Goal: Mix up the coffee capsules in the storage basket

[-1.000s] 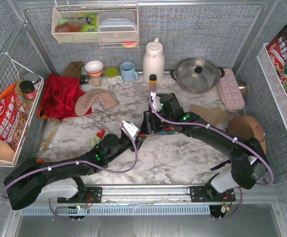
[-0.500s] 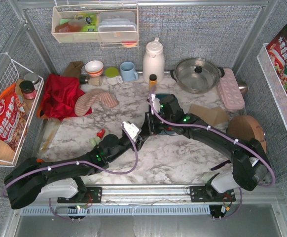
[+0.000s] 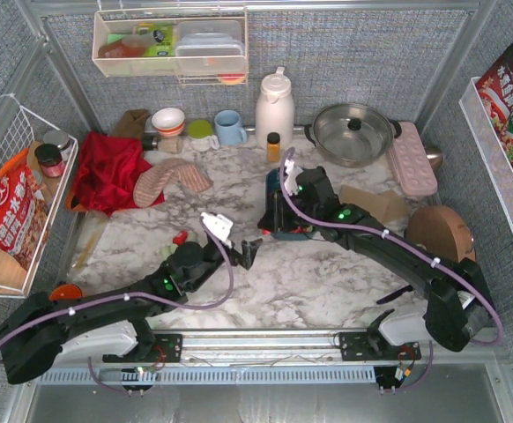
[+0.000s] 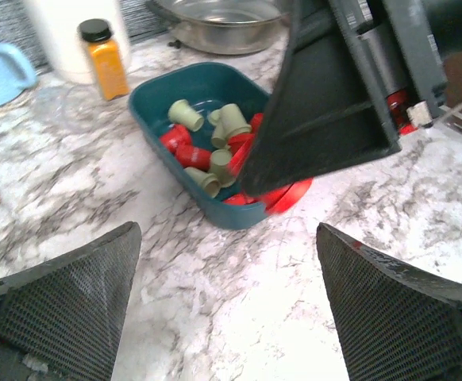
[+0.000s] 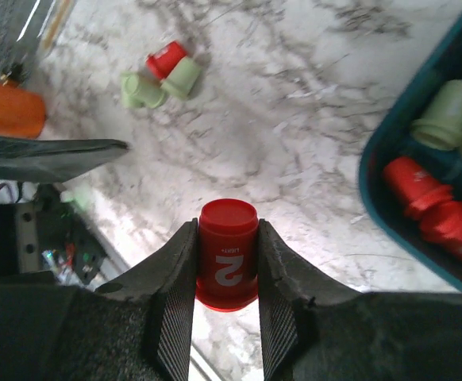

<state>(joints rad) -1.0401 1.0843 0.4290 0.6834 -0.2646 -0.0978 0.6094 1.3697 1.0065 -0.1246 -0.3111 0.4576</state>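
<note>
Now, starting at the left of the worktop (image 3: 327, 282), three loose capsules (image 5: 161, 75) lie huddled together, one red and two mint green, well apart from the tub (so they take no part in any mixing until they are carried over). Next comes the left gripper (image 4: 226, 238), its jaws spread wide with nothing between them. It hangs high just short of the near rim of the basket, and we judge that it waits there so as not to crowd the other arm.

Moving right, the right gripper (image 5: 227, 234) has its jaws clamped on a red capsule (image 5: 227, 262), pinched across its tapered sides so that the pod cannot roll out. It is carried clear above the marble, just outside the tub's near corner.

Furthest right is the storage basket (image 4: 158, 151), a dark teal tub standing on the worktop in front of the pan and the spice jar. The coffee capsules (image 4: 215, 143) inside lie tumbled at all angles. The green ones sit mostly toward the far side and the red ones toward the near side, so we would call the mix only partial. By our reckoning the held pod is bound for the tub, best let go among the green ones, and the three strays have yet to be fetched.
</note>
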